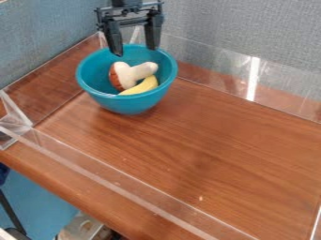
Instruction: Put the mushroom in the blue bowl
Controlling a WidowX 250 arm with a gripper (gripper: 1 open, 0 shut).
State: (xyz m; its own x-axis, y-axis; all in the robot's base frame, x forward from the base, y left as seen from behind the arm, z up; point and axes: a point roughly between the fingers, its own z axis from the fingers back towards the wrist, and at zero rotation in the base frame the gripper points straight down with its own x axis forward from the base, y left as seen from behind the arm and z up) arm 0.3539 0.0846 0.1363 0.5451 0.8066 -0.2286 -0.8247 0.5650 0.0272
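The blue bowl (107,97) stands at the back left of the wooden table. Inside it the mushroom (129,73) lies on its side, orange-red cap to the left and white stem pointing right. A yellow curved piece (141,86) lies beside it in the bowl. My gripper (131,41) hangs above the bowl's far rim, pointing down, with its two black fingers (113,39) spread wide and nothing between them. It touches neither the mushroom nor the bowl.
A clear acrylic wall (238,73) runs along the back and right of the table (189,150), and a low clear barrier (88,169) lines the front edge. A grey-blue fabric backdrop rises behind the bowl.
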